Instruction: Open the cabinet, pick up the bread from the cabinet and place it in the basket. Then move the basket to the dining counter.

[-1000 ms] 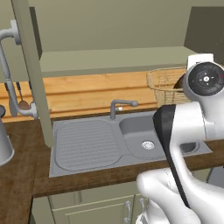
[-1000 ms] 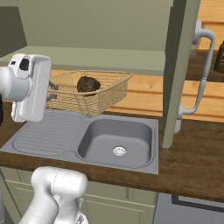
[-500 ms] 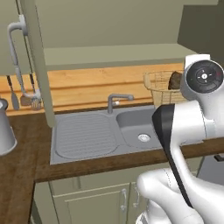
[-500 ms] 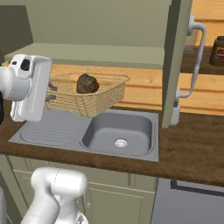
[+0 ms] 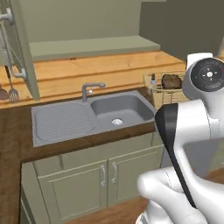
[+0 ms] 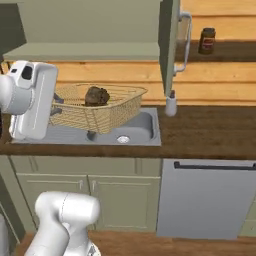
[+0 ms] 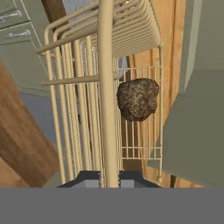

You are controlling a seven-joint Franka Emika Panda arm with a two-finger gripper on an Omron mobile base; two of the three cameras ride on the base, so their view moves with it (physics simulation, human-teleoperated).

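Note:
The tan wicker basket (image 6: 102,116) hangs in the air over the grey sink (image 6: 137,131), with the dark brown bread (image 6: 96,95) lying inside it. In the hand view my gripper (image 7: 109,177) is shut on the basket rim (image 7: 106,87), and the bread (image 7: 138,99) rests on the basket floor beyond. From the left the basket (image 5: 162,92) and bread (image 5: 171,81) sit just behind my arm. The cabinet stands open: its door (image 6: 170,50) with a silver handle, and its pale green shelf (image 5: 92,46). The dining counter is out of view.
A faucet (image 5: 89,89) rises behind the sink (image 5: 118,109) in the dark wood worktop. A small bottle (image 6: 171,104) and a dark jar (image 6: 207,41) stand to the right. A dishwasher front (image 6: 205,197) and low green cabinets (image 5: 105,175) are below. A spatula (image 5: 12,92) hangs on the left.
The whole picture has shifted as the base backs away from the worktop, so more of the low cabinets shows. The basket with the bread stays in my grip.

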